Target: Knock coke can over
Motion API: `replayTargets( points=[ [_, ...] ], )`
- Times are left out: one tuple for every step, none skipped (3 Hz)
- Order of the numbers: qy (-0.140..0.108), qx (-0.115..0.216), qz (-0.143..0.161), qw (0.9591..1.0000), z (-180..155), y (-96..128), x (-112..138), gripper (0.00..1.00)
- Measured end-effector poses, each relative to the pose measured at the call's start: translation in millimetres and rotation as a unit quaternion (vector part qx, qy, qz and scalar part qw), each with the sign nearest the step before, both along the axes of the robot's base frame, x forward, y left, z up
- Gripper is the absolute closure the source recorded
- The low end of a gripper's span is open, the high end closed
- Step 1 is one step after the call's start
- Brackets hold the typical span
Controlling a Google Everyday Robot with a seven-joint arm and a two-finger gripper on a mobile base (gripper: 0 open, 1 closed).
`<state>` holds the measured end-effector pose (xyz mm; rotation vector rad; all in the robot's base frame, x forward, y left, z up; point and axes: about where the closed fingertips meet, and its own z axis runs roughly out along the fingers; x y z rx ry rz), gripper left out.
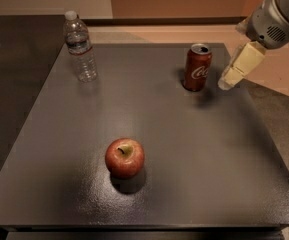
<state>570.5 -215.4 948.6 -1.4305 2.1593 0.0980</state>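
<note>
Dark worktop (pixel 194 164) holds: one upright red aluminium coke can (pixel 197 68); one clear plastic bottle (pixel 80 47); one red apple (pixel 125 157). My gripper (pixel 230 78) just right of can, apart; grip state unclear.

The gripper (pixel 226 82) hangs just right of the coke can (pixel 197 68), with only a narrow bare gap between them. Past the can, the table (pixel 209 149) lies open leftward to the water bottle (pixel 81 46). The apple (pixel 125 157) sits well forward, off that line.

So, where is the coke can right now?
In the camera view, the coke can stands upright near the far right corner of the table; the gripper hangs just right of it, and the bottle stands far left.
</note>
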Motion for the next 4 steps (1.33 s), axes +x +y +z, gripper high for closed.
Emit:
replayTargets(
  points=[
    [-0.001, 0.039, 0.004, 0.9992, -15.1, 5.7, 18.8, 0.00],
    [-0.001, 0.073, 0.004, 0.9973, -29.9, 12.7, 35.6, 0.00],
    [-0.001, 0.099, 0.007, 0.9950, -39.1, 20.1, 50.1, 0.00],
    [-0.001, 0.120, 0.015, 0.9926, -45.7, 29.7, 62.2, 0.00]
  ],
)
